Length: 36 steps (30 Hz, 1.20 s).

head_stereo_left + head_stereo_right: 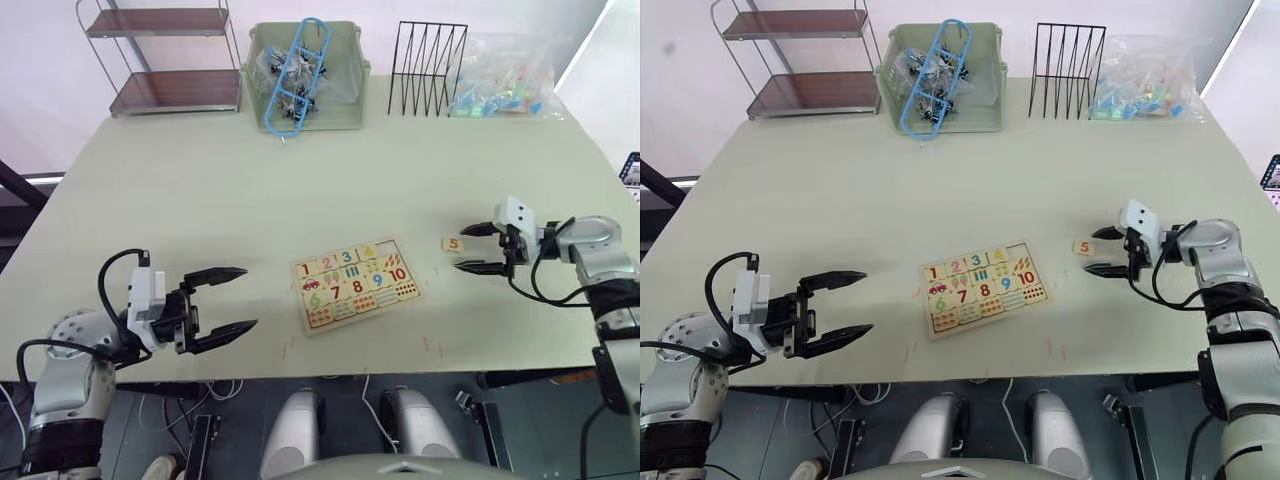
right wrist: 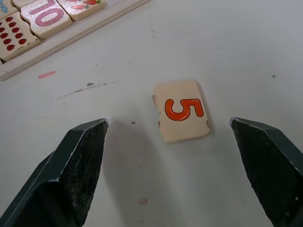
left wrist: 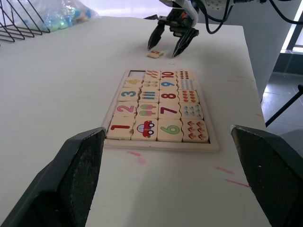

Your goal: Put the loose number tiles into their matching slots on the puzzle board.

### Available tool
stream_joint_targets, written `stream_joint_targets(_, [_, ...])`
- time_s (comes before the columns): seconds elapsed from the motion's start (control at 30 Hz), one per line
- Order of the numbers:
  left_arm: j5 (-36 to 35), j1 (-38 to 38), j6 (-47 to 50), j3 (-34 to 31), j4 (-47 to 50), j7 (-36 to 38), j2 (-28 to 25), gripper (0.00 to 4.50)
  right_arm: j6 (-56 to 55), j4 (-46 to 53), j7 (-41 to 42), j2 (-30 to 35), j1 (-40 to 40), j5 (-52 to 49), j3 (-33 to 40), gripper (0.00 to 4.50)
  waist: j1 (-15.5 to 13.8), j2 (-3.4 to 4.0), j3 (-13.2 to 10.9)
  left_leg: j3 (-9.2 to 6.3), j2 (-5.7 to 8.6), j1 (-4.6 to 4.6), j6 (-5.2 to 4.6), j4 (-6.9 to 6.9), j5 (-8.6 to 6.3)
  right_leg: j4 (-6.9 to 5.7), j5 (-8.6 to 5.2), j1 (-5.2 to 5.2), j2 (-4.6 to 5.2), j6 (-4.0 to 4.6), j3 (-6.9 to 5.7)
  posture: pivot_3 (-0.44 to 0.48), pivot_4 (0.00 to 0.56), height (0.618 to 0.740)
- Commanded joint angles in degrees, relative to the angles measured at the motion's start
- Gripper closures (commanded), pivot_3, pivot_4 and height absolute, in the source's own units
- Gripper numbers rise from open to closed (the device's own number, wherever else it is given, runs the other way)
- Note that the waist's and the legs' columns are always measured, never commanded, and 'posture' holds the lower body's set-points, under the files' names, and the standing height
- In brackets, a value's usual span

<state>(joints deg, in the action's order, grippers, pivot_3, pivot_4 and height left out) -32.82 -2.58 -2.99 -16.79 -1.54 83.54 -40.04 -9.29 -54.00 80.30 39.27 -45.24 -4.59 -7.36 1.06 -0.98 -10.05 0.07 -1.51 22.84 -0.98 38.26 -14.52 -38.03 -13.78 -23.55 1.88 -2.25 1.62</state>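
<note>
Fingers of the left gripper point(image 1: 222, 298) are spread wide, empty, hovering over the pale surface point(image 1: 250, 190) left of the puzzle board point(image 1: 354, 284). Tiles 1 to 4 sit in the board's number row, and one slot point(image 3: 136, 73) at the end of that row is bare. Right of the board lies the orange 5 tile point(image 2: 182, 111), flat on the surface. Just beside it, the right gripper point(image 1: 477, 248) has its fingers spread, holding nothing.
</note>
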Motion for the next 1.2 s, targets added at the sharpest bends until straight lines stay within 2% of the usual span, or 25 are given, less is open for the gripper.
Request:
stream_joint_targets(0.03, [-1.4, -0.6, 0.2, -0.8, 2.4, -0.4, -0.6, 0.0, -3.0, -3.5, 0.8, -1.0, -3.3, 1.6, -0.1, 0.18, 0.0, 0.0, 0.0, 0.0, 0.0, 0.0, 0.0, 0.0, 0.0, 0.0, 0.0, 0.0, 0.0, 0.0, 0.0, 0.0, 0.15, 0.739])
stream_joint_targets(0.2, [-1.5, -1.2, 0.5, -1.6, 3.1, -0.7, -1.2, 0.0, -5.2, -7.2, 1.1, -1.7, -4.9, 3.8, -0.8, 0.18, 0.0, 0.0, 0.0, -0.11, 0.0, 0.0, 0.0, 0.0, 0.0, 0.0, 0.0, 0.0, 0.02, 0.0, 0.01, 0.0, 0.15, 0.739])
stream_joint_targets(0.23, [-1.6, -1.4, 0.6, -1.8, 3.3, -0.8, -1.3, 0.0, -5.7, -7.7, 0.9, -1.7, -5.1, 4.3, -0.8, 0.4, 0.0, 0.0, 0.0, -0.12, 0.0, 0.0, 0.0, 0.0, 0.0, 0.0, 0.0, 0.0, 0.02, 0.0, 0.01, 0.0, 0.15, 0.739])
stream_joint_targets(0.3, [-1.8, -1.7, 0.8, -2.0, 3.7, -1.0, -1.4, 0.0, -6.2, -8.5, 0.5, -1.5, -5.5, 5.2, -1.0, 0.91, 0.0, 0.0, 0.0, -0.13, 0.0, -0.01, 0.0, 0.0, 0.0, 0.0, 0.0, 0.01, 0.03, 0.0, 0.01, 0.0, 0.15, 0.739])
stream_joint_targets(0.47, [-1.7, -1.9, 0.9, -1.7, 4.1, -1.4, -1.3, 0.0, -6.7, -9.1, 0.5, -1.3, -5.7, 6.2, -0.8, 3.3, 0.0, 0.0, 0.0, -0.15, -0.01, -0.03, 0.0, 0.0, 0.0, 0.0, 0.0, 0.03, 0.04, 0.0, 0.01, 0.0, 0.15, 0.739])
stream_joint_targets(0.5, [-1.7, -1.8, 0.9, -1.6, 4.1, -1.5, -1.2, 0.0, -6.7, -9.1, 0.5, -1.3, -5.8, 6.3, -0.7, 3.63, 0.0, -0.01, 0.0, -0.15, -0.01, -0.06, 0.0, 0.0, 0.0, 0.0, 0.0, 0.06, 0.04, 0.01, 0.01, 0.0, 0.15, 0.739])
stream_joint_targets(0.77, [-1.6, -0.7, 1.2, -1.0, 3.8, -1.5, -1.3, 0.0, -5.3, -4.8, 1.6, -0.5, -5.1, 5.6, -0.2, 3.63, 0.0, 0.0, 0.0, -0.16, -0.01, -0.08, 0.0, 0.0, 0.0, 0.0, 0.0, 0.08, 0.04, 0.01, 0.01, 0.0, 0.15, 0.739])
stream_joint_targets(0.9, [-1.5, -0.3, 1.6, -0.9, 3.9, -1.6, -1.3, 0.0, -2.5, 1.0, 1.5, -0.1, -4.4, 4.3, 0.8, 3.63, -0.1, 0.02, 0.0, -0.18, -0.01, -0.06, 0.0, 0.0, 0.0, 0.01, 0.0, 0.07, 0.04, 0.01, 0.0, 0.0, 0.15, 0.739])
stream_joint_targets(1.07, [-1.4, 0.3, 1.8, -0.6, 3.9, -1.9, -1.1, 0.0, 7.5, 15.5, 0.9, 0.8, -1.1, 3.2, 0.5, 3.63, -0.1, 0.04, 0.0, -0.21, -0.03, -0.03, 0.0, -0.01, 0.0, 0.0, 0.0, 0.03, 0.04, 0.01, 0.0, 0.0, 0.15, 0.739])
stream_joint_targets(1.2, [-1.6, 0.9, 2.3, -0.2, 4.2, -2.3, -0.8, 0.0, 20.3, 29.8, 0.4, 1.9, 1.1, 3.3, -1.3, 3.63, -0.2, 0.06, 0.0, -0.25, -0.03, -0.02, 0.0, -0.01, 0.0, -0.01, 0.0, 0.02, 0.04, 0.01, -0.03, 0.0, 0.15, 0.739])
